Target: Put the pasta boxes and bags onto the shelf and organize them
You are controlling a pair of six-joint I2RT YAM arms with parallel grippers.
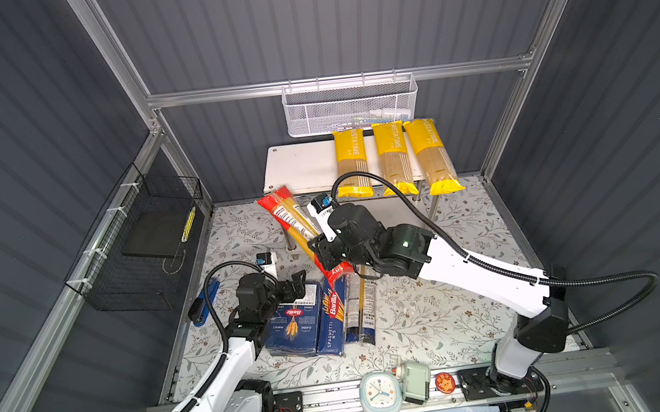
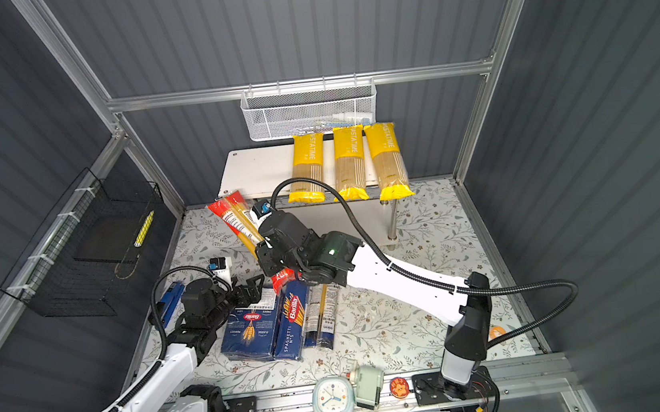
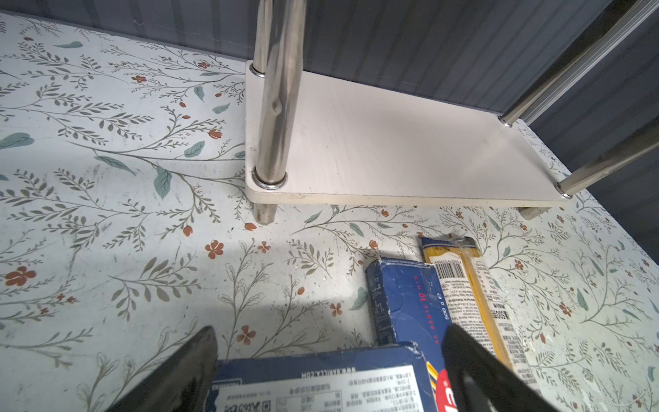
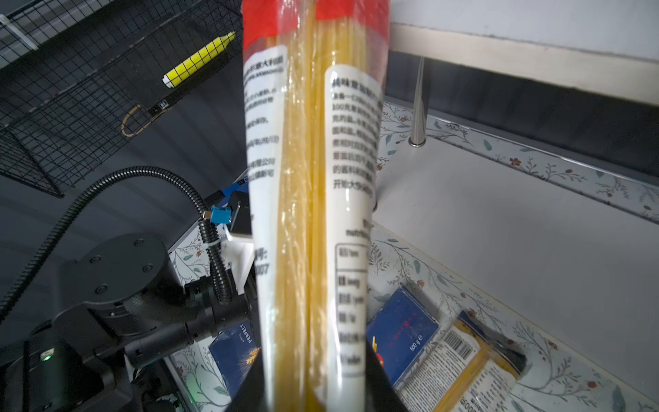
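Closest to you, at 6 o'clock on the front rail, sits the clock (image 1: 379, 392). Just past it on the table (image 1: 435, 313), three packs lie side by side with their long axes toward 12. They are the wide box (image 1: 293, 330), the narrow box (image 1: 332, 323) against its 3 o'clock side, and the dark bag (image 1: 359, 308) one place further toward 3.

Your left end effector (image 1: 299, 280) hangs released over the wide box's 12 o'clock end. The left wrist view shows its fingers (image 3: 194, 367) spread wide astride that end; you cannot tell whether they touch the carton.

Your right end effector (image 1: 325, 253) is clenched on the red bag (image 1: 294, 219), gripping it below the middle. That bag is off the table and tilted. Its upper red end points toward 11 o'clock, by the front left corner of the shelf's top board. In both top views its lower end overlaps the narrow box's far end.

You have the shelf (image 1: 299, 168) at 12 o'clock against the back wall. Three yellow bags (image 1: 392, 158) lie side by side on the 3 o'clock half of its top board, their near ends overhanging the front edge.
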